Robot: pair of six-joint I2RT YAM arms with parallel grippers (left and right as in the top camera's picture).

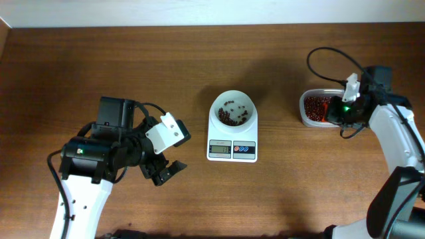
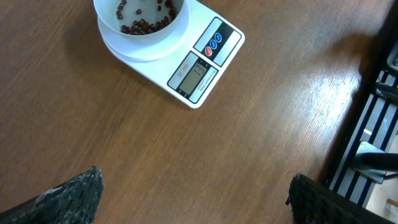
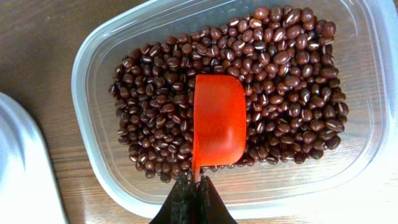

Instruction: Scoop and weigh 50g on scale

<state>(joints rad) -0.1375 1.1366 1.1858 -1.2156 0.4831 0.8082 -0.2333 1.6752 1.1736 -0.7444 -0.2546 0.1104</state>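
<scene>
The white scale stands mid-table with a round white bowl on top holding a few red beans. My left gripper hovers open over bare table to the scale's left, nothing between its fingers. At the right, my right gripper is shut on the handle of an orange scoop. The scoop's empty bowl rests on the red beans inside the clear plastic tub.
A white edge shows at the left of the right wrist view. A black cable loops above the right arm. A dark rack lies past the table edge in the left wrist view.
</scene>
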